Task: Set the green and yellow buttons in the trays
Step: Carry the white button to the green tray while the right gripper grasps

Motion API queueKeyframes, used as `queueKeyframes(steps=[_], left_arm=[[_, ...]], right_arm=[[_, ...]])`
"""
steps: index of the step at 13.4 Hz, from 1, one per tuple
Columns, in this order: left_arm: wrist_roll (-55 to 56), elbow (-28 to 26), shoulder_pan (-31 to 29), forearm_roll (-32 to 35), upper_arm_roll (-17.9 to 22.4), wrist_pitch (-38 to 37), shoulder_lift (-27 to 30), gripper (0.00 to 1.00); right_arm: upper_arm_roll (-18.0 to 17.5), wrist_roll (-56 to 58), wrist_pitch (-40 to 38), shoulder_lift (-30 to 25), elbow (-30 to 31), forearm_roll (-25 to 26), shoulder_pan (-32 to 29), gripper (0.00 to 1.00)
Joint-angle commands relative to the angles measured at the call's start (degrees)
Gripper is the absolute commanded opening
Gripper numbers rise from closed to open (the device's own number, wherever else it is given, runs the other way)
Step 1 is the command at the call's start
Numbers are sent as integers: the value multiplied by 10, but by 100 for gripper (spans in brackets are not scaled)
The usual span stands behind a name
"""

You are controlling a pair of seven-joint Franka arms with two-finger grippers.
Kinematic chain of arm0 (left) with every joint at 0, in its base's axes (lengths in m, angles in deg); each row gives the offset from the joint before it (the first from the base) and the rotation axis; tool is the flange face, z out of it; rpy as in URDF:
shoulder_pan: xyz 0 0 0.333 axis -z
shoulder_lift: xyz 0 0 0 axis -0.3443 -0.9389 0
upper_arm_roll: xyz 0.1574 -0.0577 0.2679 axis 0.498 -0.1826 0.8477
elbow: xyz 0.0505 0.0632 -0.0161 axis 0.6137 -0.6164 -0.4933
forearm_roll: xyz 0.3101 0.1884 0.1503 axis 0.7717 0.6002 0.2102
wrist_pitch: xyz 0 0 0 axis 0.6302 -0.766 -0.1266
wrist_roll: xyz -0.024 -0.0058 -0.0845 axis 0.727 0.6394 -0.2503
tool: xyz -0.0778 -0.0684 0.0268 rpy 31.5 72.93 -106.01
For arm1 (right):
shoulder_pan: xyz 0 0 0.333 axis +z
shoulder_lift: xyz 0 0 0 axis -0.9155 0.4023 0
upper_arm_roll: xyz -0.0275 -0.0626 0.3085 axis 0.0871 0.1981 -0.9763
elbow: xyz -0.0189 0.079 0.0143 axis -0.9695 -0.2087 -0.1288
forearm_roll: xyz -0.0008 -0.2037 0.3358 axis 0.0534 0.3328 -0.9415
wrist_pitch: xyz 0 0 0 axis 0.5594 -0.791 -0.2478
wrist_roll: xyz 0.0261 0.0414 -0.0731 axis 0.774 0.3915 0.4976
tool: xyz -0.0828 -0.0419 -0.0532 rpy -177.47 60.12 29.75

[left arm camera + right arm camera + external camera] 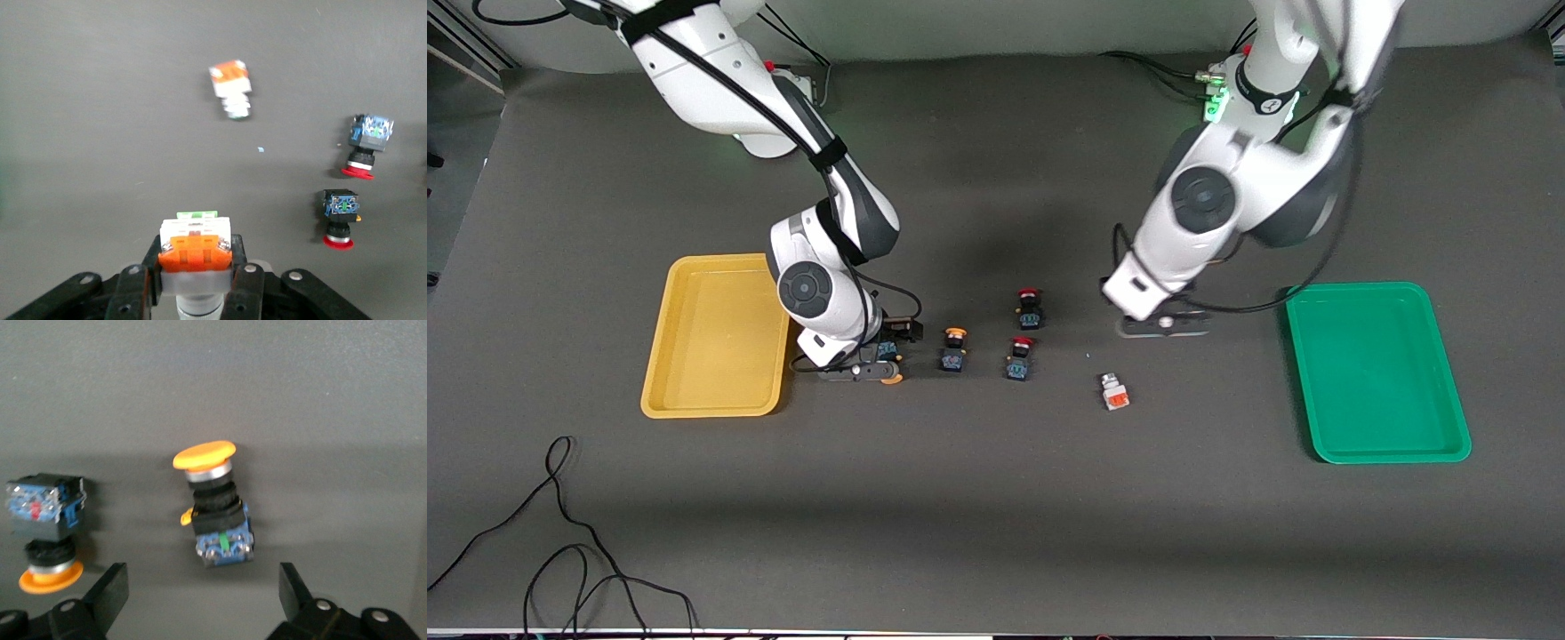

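Observation:
My left gripper (195, 257) is shut on a white-silver button with an orange block (195, 248). It hangs high (1165, 324) over the table between the red-capped switches and the green tray (1376, 444). A second white-and-orange button (1114, 392) (230, 85) lies on the table. My right gripper (201, 581) (870, 370) stands open beside the yellow tray (713, 404), low over a yellow-capped button (215, 513) (888, 354) that lies just ahead of its fingertips. Another yellow-capped button (953, 349) (45, 520) lies beside it.
Two red-capped black-blue switches (1030, 308) (1020, 358) lie mid-table between the yellow-capped and white-orange buttons. A tiny pale speck (1088, 356) lies on the mat. Loose black cables (560, 542) trail along the table's front edge toward the right arm's end.

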Motion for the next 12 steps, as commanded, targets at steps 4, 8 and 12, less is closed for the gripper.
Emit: queueKeyframes(steps=[4, 8, 12], left_arm=[[-193, 47, -181, 4, 3, -118, 37, 0], [-372, 68, -327, 9, 4, -109, 9, 0], [-382, 66, -367, 23, 4, -31, -85, 0]], right_arm=[[4, -6, 77, 48, -10, -4, 8, 99], [5, -9, 73, 41, -9, -6, 7, 0], [5, -2, 58, 10, -9, -6, 7, 0]])
